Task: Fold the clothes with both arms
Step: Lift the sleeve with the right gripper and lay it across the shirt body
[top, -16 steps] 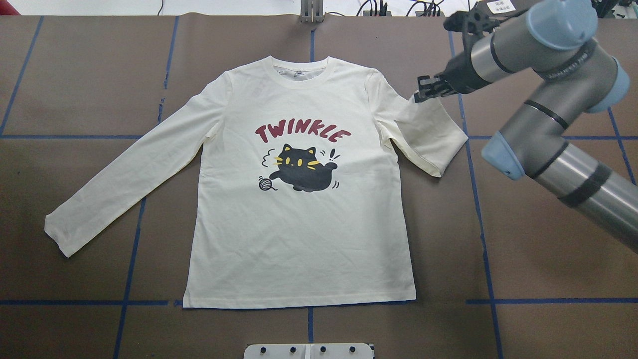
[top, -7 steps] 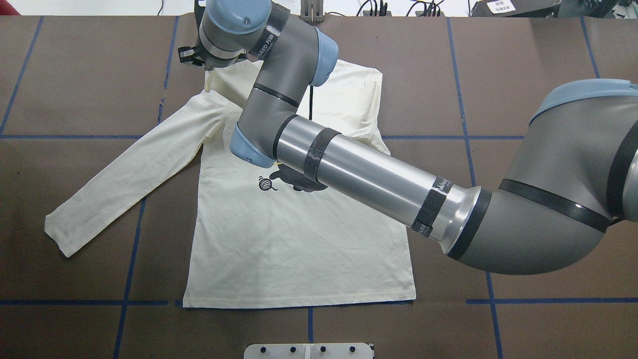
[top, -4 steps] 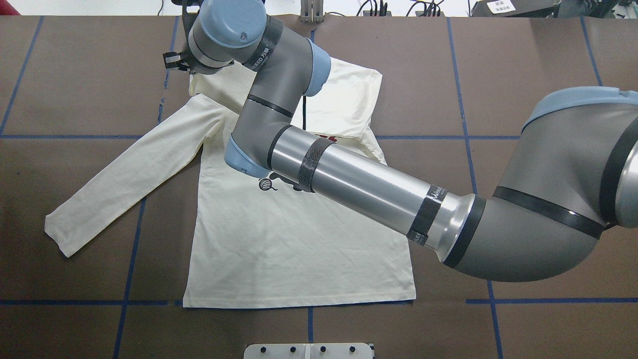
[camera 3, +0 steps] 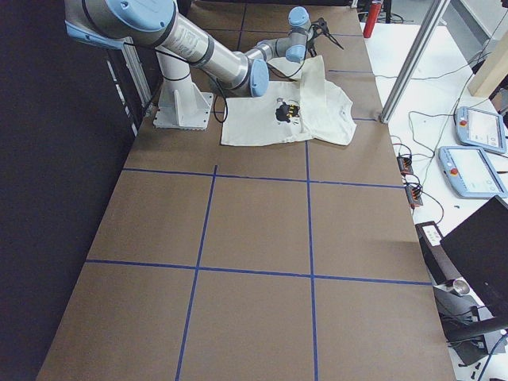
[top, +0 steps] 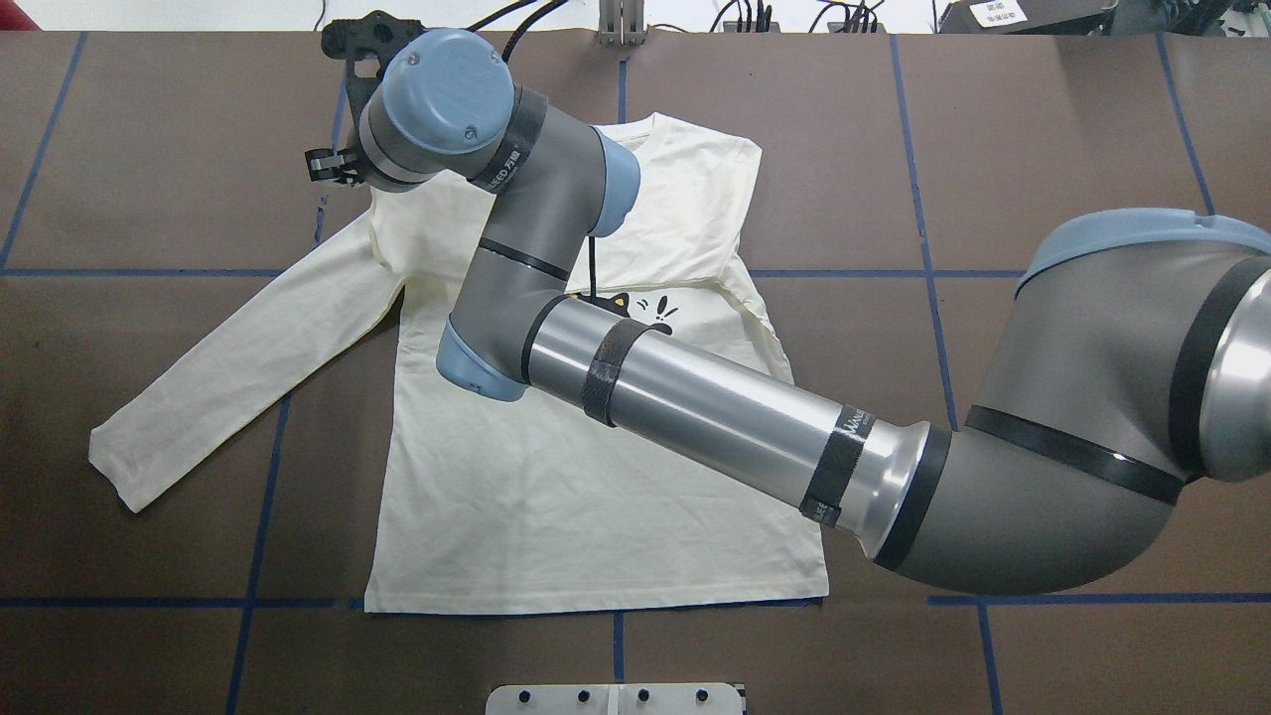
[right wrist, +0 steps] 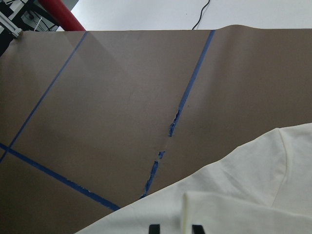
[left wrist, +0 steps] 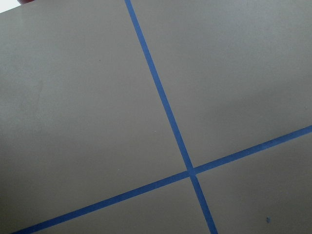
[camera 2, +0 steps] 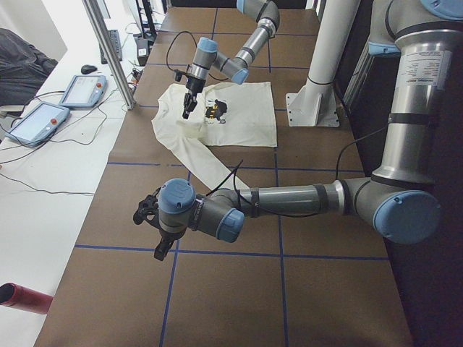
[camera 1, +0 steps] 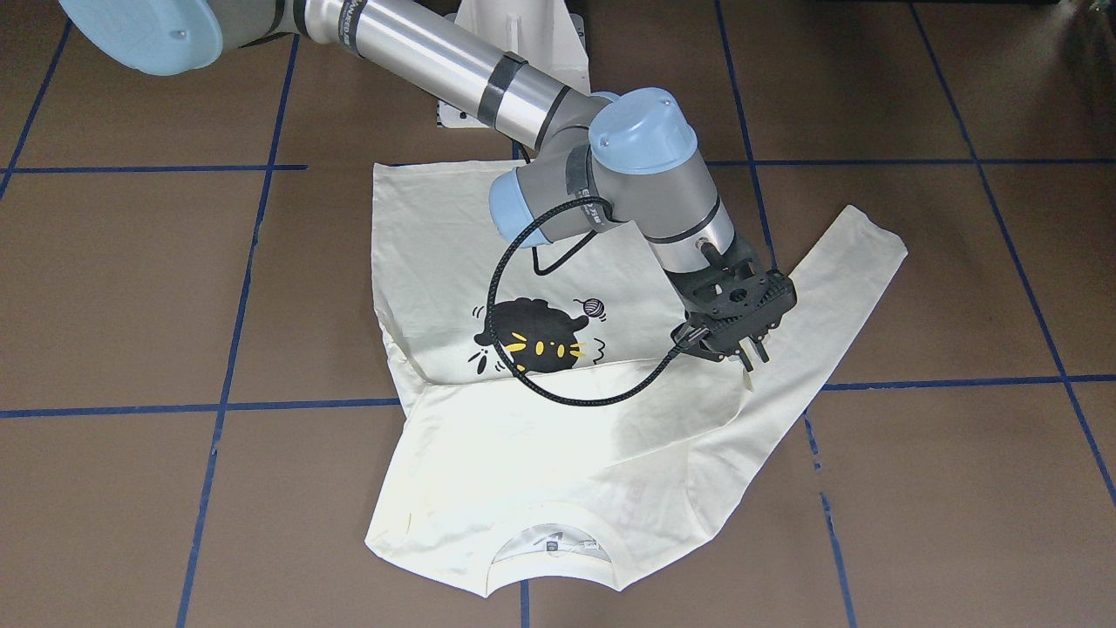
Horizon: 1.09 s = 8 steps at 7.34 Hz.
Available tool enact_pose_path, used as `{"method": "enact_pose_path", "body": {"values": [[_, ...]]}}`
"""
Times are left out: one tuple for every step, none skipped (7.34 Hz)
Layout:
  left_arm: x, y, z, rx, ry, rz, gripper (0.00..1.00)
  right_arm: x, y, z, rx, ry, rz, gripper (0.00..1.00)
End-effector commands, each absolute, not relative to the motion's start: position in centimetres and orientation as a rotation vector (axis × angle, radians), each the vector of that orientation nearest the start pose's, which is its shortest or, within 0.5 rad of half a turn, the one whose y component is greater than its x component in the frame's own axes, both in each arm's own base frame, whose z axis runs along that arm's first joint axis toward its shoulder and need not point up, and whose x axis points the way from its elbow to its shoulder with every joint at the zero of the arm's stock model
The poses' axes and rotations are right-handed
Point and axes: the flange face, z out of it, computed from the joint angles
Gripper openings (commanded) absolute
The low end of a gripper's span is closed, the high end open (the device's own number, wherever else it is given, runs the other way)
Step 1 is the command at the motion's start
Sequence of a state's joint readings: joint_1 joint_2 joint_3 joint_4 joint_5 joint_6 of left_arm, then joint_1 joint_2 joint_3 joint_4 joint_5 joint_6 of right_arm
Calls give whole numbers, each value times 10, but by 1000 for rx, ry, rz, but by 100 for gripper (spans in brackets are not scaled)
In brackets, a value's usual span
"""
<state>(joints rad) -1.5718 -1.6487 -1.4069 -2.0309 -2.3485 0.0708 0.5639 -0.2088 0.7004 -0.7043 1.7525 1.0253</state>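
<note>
Brown table (top: pixel 1092 119) gridded with blue tape lines (top: pixel 923 149); cream T-shirt (top: pixel 596 516) lies print-up near its middle, hem toward the robot. Change noted: two seconds back the right gripper (camera 1: pixel 755 359) sat at the sleeve cuff on the robot's right, with the shirt spread flat. Now the right arm (top: pixel 695 397) reaches across the chest and the claw hangs just past the opposite shoulder. Jaws nearly closed, pinching a tab of cream cuff. The carried sleeve has left its shoulder in place, and the sleeve itself (top: pixel 695 199) covers the upper chest. Over the last second the claw has crept further outward. Judgement: first sleeve fold made but not released, and it looks pulled past a neat line. The other sleeve (top: pixel 228 377) lies outstretched and untouched. Left arm (camera 2: pixel 289 199) is parked well apart over bare table; left gripper (camera 2: pixel 152 233) shows only from the side, cannot tell its opening. Writing: red "TWINKLE", readable earlier, is now buried, leaving a faint unreadable show-through (camera 1: pixel 629 515). Cat print (camera 1: pixel 532 340) and yarn ball (camera 1: pixel 594 305) are visible. Neck label (camera 1: pixel 552 546) too small. White lettering on an arm strap (top: pixel 854 427) only partly legible.
</note>
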Motion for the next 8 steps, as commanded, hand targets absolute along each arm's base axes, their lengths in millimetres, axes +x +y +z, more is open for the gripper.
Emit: {"method": "enact_pose_path", "body": {"values": [[-63, -547, 642, 380, 763, 177, 100, -685, -564, -8, 560, -1227, -73, 100], [-56, -548, 642, 356, 772, 145, 100, -683, -564, -12, 498, -1189, -25, 100], [-15, -556, 612, 332, 796, 66, 100, -665, -565, -29, 442, -1112, -9, 100], [23, -555, 595, 303, 794, -54, 100, -628, -581, -29, 327, -1018, -10, 100], [62, -532, 589, 276, 809, -125, 100, -577, -602, 7, 212, -954, 7, 100], [97, -493, 576, 258, 831, -194, 100, -518, -625, 63, 142, -892, 33, 100], [125, -461, 561, 205, 877, -274, 99, -462, -640, 120, 119, -854, -3, 100], [150, -422, 547, 186, 907, -369, 98, -401, -652, 183, 105, -818, -53, 100]]}}
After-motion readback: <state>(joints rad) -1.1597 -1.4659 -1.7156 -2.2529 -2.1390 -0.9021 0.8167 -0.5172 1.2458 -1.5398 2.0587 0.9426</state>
